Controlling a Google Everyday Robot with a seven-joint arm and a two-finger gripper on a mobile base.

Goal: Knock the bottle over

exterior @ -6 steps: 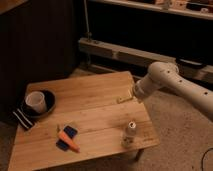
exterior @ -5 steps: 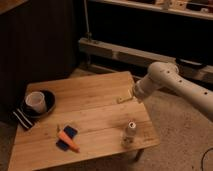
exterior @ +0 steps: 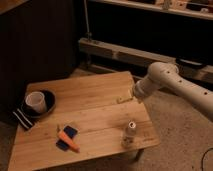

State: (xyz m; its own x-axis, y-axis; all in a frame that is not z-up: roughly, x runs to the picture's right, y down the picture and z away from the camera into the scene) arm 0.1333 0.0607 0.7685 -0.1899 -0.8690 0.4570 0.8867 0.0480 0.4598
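Observation:
The bottle (exterior: 130,132) is small, pale and translucent with a white cap. It stands upright near the front right corner of the wooden table (exterior: 95,97). My gripper (exterior: 121,99) hangs over the table's right side, at the end of the white arm (exterior: 170,82) that reaches in from the right. It is behind the bottle and a little to its left, clearly apart from it.
A white cup (exterior: 35,101) stands in a dark bowl (exterior: 49,99) at the table's left edge, with a striped cloth (exterior: 22,119) beside it. An orange and blue object (exterior: 67,138) lies at the front left. A low shelf (exterior: 125,52) runs behind the table.

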